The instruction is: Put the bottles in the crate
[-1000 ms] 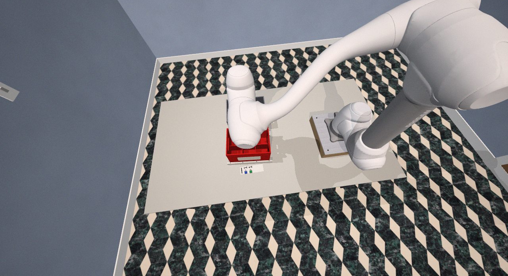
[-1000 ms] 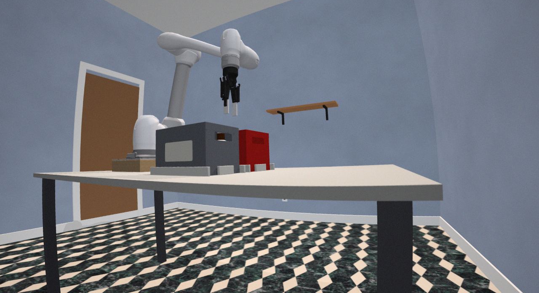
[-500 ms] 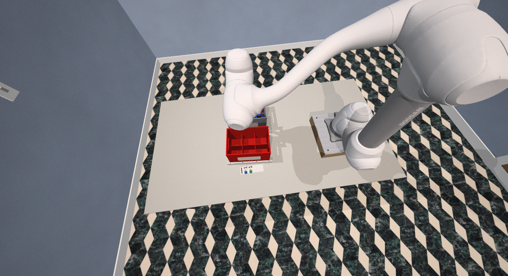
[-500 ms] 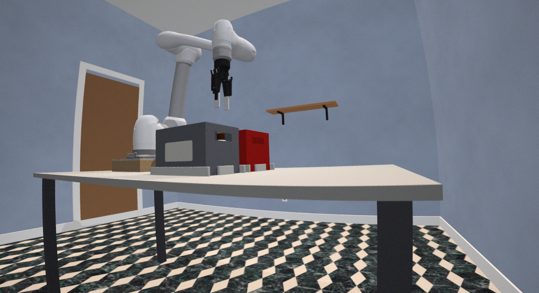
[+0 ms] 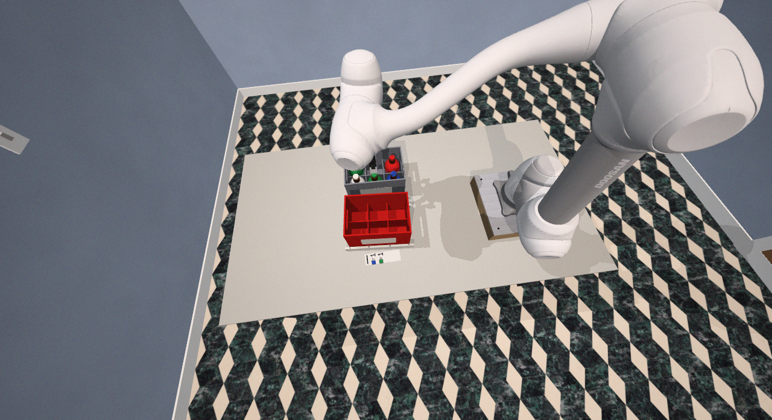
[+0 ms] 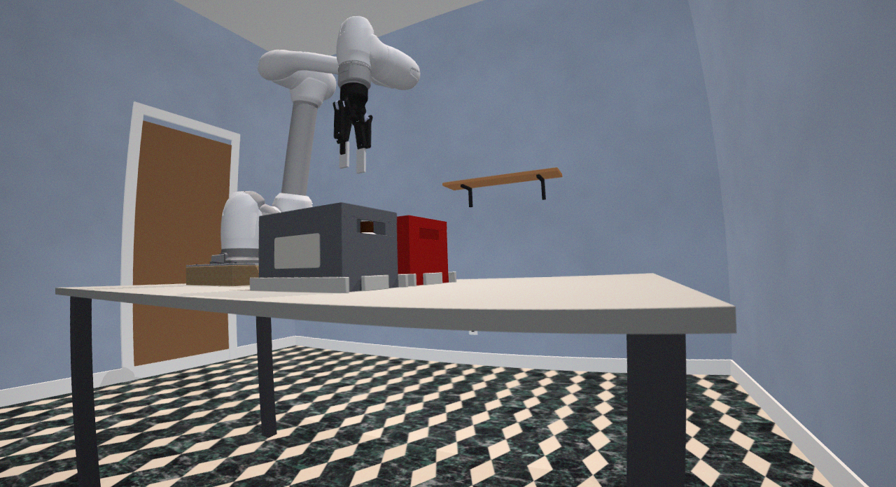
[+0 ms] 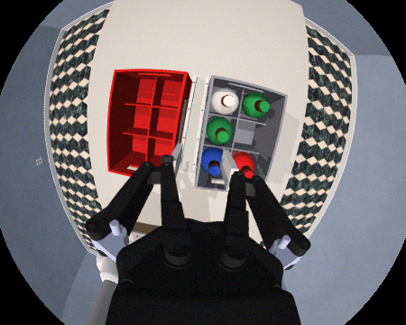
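A grey crate (image 5: 375, 187) (image 6: 325, 240) (image 7: 277, 139) holds several upright bottles: a white one (image 7: 226, 101) (image 5: 355, 177), two green ones (image 7: 256, 105) (image 7: 220, 130), a blue one (image 7: 213, 159) (image 5: 393, 175) and a red one (image 7: 244, 162) (image 5: 392, 162). The red crate (image 5: 353, 236) (image 6: 423, 249) (image 7: 115, 121) beside it has empty compartments. The pick list (image 5: 383, 257) lies in front of the red crate and shows a blue and a green mark; the counts are too small to read. My gripper (image 6: 352, 161) (image 7: 202, 155) is open and empty. It hangs high above the grey crate, near the blue and red bottles.
The arm's base stands on a wooden plate (image 5: 488, 223) to the right of the crates. Low grey stop blocks (image 6: 299, 284) line the crates' feet. A wooden shelf (image 6: 501, 179) hangs on the far wall.
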Robot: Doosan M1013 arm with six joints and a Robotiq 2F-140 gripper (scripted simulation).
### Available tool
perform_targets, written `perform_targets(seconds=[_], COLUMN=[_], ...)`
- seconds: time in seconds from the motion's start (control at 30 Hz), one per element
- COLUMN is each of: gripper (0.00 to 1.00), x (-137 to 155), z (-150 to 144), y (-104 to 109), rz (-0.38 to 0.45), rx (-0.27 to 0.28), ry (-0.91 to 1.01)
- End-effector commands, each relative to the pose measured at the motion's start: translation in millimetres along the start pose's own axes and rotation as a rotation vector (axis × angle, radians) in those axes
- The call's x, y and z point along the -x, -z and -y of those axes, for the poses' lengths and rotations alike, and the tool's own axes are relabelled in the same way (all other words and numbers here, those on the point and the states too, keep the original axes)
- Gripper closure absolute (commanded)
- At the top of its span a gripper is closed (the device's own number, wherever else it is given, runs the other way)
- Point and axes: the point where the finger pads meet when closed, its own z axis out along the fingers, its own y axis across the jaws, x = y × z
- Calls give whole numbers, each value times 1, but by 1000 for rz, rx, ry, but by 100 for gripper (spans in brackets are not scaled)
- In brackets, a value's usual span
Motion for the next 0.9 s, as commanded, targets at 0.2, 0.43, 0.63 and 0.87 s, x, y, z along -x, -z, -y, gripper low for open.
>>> perform_targets(seconds=[0.2, 0.43, 0.63, 0.87], gripper=[62, 62, 62, 62], x=[1, 1, 1, 1], z=[-47, -71, -86, -86], y=[13, 19, 23, 23], rz=[0, 0, 0, 0], rx=[0, 0, 0, 0], ry=[0, 0, 0, 0])
